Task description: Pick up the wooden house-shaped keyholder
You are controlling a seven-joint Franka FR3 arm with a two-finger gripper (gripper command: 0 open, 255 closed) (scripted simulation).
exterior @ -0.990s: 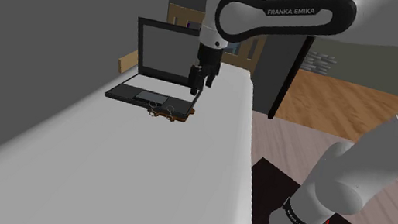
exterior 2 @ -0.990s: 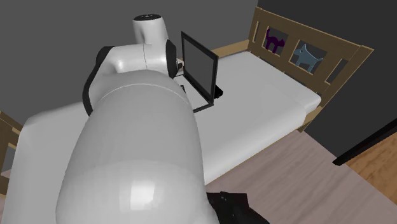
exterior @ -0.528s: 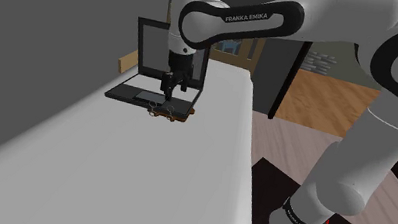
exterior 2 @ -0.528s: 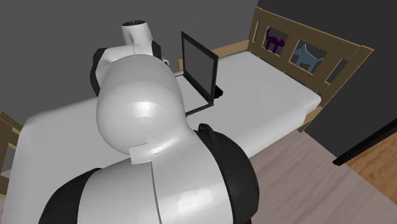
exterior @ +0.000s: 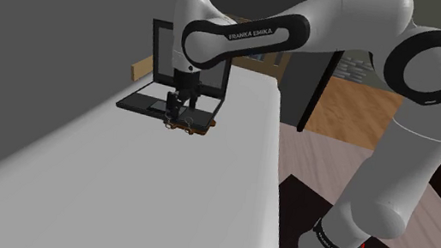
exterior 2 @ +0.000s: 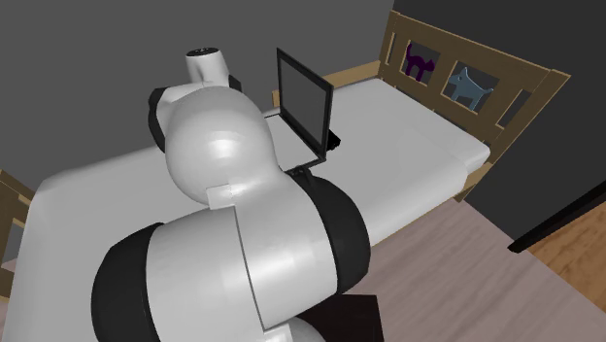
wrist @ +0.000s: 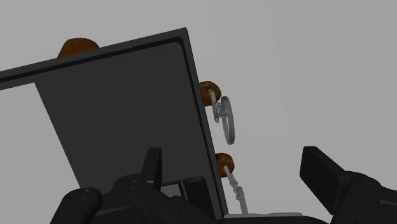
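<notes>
The keyholder [exterior: 189,126] is a small brown wooden piece with metal key rings. It lies on the white bed by the front corner of the open laptop [exterior: 174,77]. My gripper [exterior: 178,107] hangs just above its laptop-side end. In the wrist view my gripper [wrist: 238,177] is open, its fingers [wrist: 151,167] standing wide apart with nothing clasped. Ahead of them, brown knobs of the keyholder [wrist: 208,91] and a silver key ring [wrist: 227,119] line the edge of a dark flat panel [wrist: 121,121].
The white bed [exterior: 159,189] runs along a grey wall, its edge dropping to the wood floor [exterior: 325,171] at the shoulder view's right. A wooden headboard [exterior 2: 464,80] with cat cut-outs stands at one end. The open laptop [exterior 2: 302,103] stands beside my arm.
The arm has swung toward the shoulder view's left and come down, bringing the gripper from beside the laptop screen to just over the keyholder. The keyholder has not moved.
</notes>
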